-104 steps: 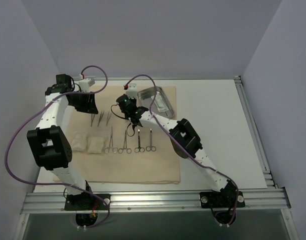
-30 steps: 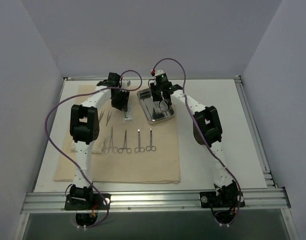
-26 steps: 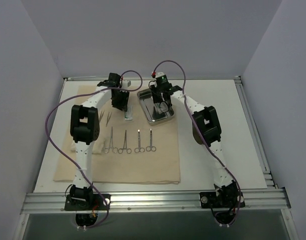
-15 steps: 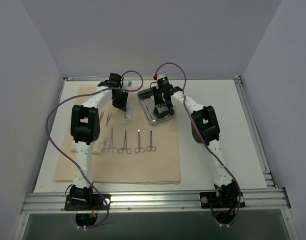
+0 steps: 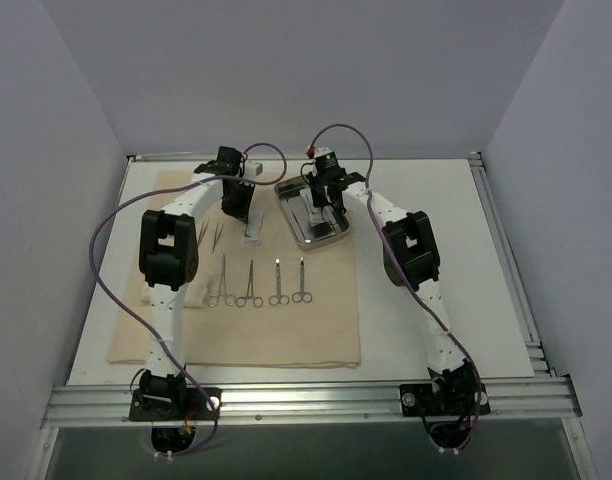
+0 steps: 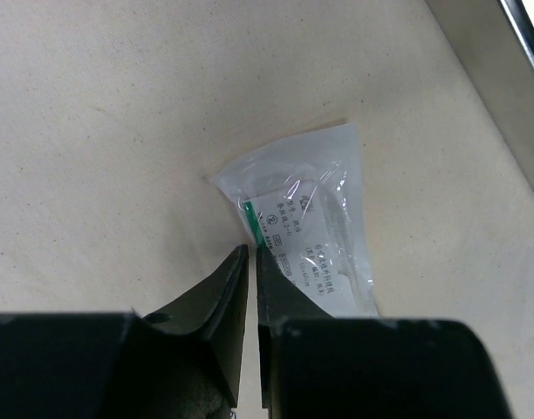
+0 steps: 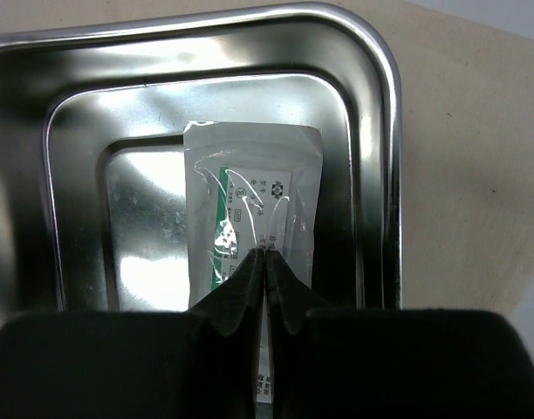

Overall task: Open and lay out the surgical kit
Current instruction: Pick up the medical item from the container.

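A row of ring-handled instruments (image 5: 251,284) lies mid-cloth. Near the far edge of the beige cloth (image 6: 101,131), the left gripper (image 6: 252,253), almost closed, pinches a clear packet (image 6: 311,209) by its edge. The right gripper (image 7: 265,255), fully closed, is over a second packet (image 7: 249,166) inside the steel tray (image 7: 385,131). Both labels: green stripe, print unreadable.

The clear packet (image 6: 306,231) on the beige cloth (image 6: 119,131), at the tip of my left tool (image 6: 252,255), carries a green bar, a small round emblem and several lines of dark print. I cannot read the characters; they are too small. The second packet (image 7: 254,192), in the steel tray (image 7: 376,113) under my right tool (image 7: 265,255), bears the same sort of label, green stripe and fine print, equally unreadable to me.
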Available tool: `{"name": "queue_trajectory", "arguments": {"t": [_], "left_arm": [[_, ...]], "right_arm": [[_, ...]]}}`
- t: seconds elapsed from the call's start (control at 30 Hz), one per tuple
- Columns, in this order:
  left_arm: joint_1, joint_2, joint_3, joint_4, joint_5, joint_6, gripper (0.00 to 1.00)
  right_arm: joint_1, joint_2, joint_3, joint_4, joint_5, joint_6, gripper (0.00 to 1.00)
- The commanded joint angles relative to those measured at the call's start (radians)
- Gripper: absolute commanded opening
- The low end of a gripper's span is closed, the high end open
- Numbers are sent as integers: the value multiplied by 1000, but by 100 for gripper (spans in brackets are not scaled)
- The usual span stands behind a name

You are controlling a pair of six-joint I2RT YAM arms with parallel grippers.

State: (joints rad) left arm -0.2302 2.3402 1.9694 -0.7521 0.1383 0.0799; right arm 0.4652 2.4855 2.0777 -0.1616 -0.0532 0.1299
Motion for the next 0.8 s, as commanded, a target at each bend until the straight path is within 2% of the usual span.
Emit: {"name": "queue_trajectory", "arguments": {"t": [0.0,0.1,0.2,0.3,0.4,0.57,0.7,0.77], "left_arm": [[15,-56,-14,-18,-45,32,17],[20,-68,-21,-18,-49,32,17],[26,-82,-37,-12,-51,32,17],[29,-87,-37,-12,-49,32,17],[29,-91,-40,-10,-46,32,17],[29,-101,-35,-10,-26,31,18],[26,-120,-32,5,23,11,31],[26,-124,-29,5,32,6,33]], "right_arm": [[0,3,5,-41,-17,5,0],[1,-16,4,-39,-14,7,1],[7,-45,1,-30,-4,8,14],[13,-65,4,-26,3,4,32],[21,-63,15,-32,18,0,40],[21,-28,41,-50,42,0,48],[18,27,76,-81,47,2,52],[18,42,85,-87,50,2,53]]}}
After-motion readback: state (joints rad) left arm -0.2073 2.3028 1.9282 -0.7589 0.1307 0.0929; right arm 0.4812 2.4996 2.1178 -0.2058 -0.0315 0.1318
